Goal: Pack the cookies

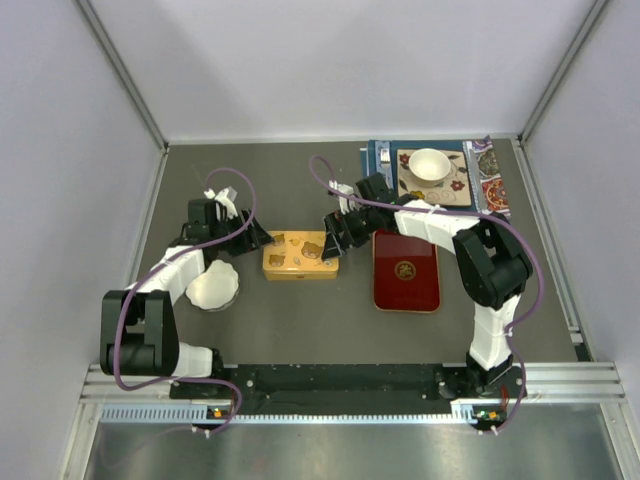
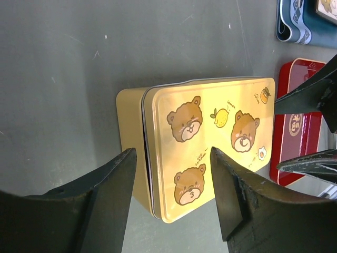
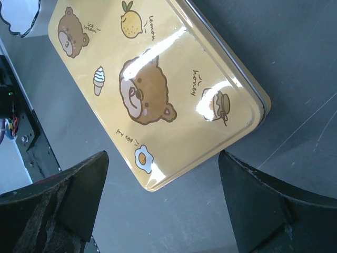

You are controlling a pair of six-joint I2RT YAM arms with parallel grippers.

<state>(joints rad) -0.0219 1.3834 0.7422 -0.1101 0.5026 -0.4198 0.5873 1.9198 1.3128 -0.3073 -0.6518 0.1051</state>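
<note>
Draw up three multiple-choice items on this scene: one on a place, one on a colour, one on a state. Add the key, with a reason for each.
1. In the top view, where does the red tray lie relative to the bear tin?
A) on its left
B) on its right
C) on top of it

2. What colour is the tin's lid?
A) blue
B) yellow
C) green

3. What state is the tin in?
A) lid on
B) lid off, lying beside it
C) lid held up by a tool

Key:
1 B, the tray sits just right of the tin, apart from it.
2 B, both wrist views show a yellow lid with brown bears.
3 A, the left wrist view shows the lid seated on the base.
</note>
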